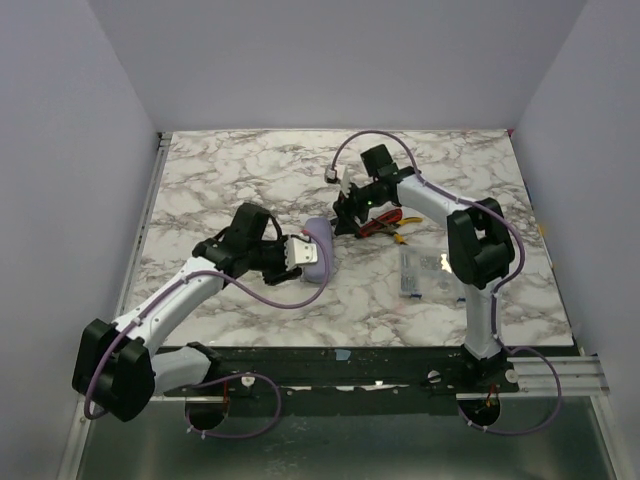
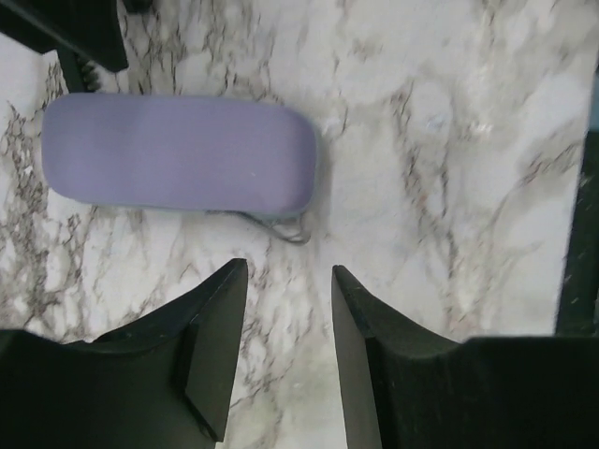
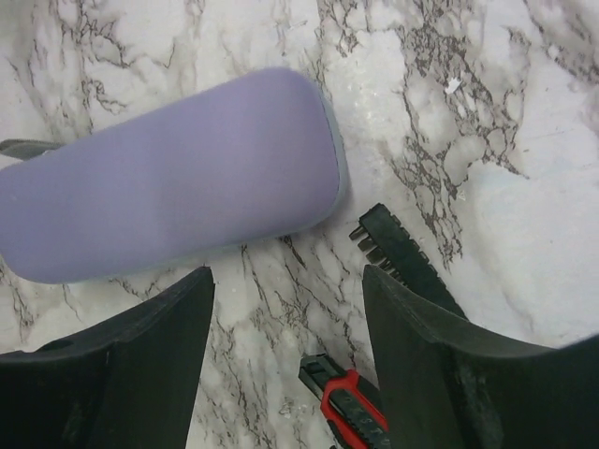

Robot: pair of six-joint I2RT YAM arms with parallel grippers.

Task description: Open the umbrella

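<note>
The umbrella shows only as its closed pale lavender sleeve [image 1: 320, 250], lying flat on the marble table between the two arms. Its canopy, shaft and handle are hidden. In the left wrist view the sleeve [image 2: 178, 152] lies crosswise ahead of my left gripper [image 2: 288, 271], which is open, empty and short of the sleeve's right end, where a thin loop [image 2: 285, 229] trails. In the right wrist view the sleeve [image 3: 168, 187] lies just beyond my right gripper [image 3: 288, 271], which is open and empty. Seen from the top, the left gripper [image 1: 300, 252] and the right gripper [image 1: 345, 215] flank the sleeve.
A red-handled tool [image 3: 351, 407] lies under my right gripper, with a black bit holder [image 3: 402, 257] beside it; both show right of the sleeve in the top view [image 1: 378, 225]. A clear plastic box [image 1: 420, 270] sits near the right arm. Grey walls enclose the table.
</note>
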